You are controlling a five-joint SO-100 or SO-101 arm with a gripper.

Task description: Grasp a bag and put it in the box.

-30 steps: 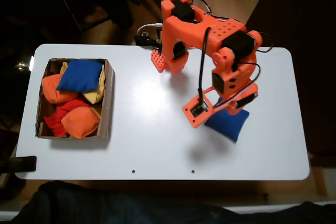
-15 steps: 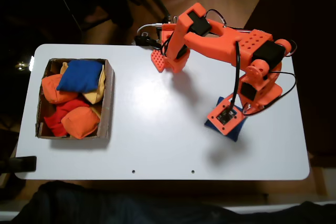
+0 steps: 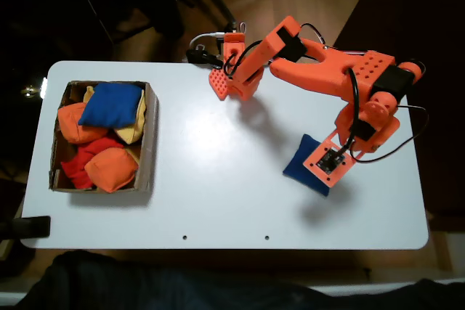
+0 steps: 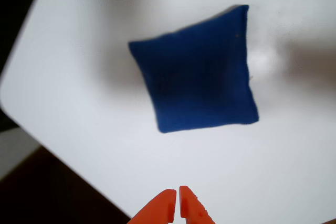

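Observation:
The bag (image 4: 197, 74) is a flat royal-blue square lying on the white table (image 4: 294, 171), near a rounded table corner. In the wrist view my gripper (image 4: 176, 205) is at the bottom edge, its two orange fingertips pressed together with nothing between them, hanging short of the bag. In the fixed view the bag (image 3: 299, 165) lies at the table's right side, and the arm's orange wrist plate (image 3: 330, 161) covers its right half. The box (image 3: 151, 139) stands at the far left, brown cardboard.
The box holds several beanbags: a plump blue one (image 3: 110, 104) on top, with orange, red and yellow ones around it. The arm's base (image 3: 236, 70) is at the table's back edge. The table's right edge (image 3: 420, 179) is close to the wrist.
The arm has swung to the right and stretched out. Its wrist has gone from the bag's left side to over the bag's right half. The bag has not moved.

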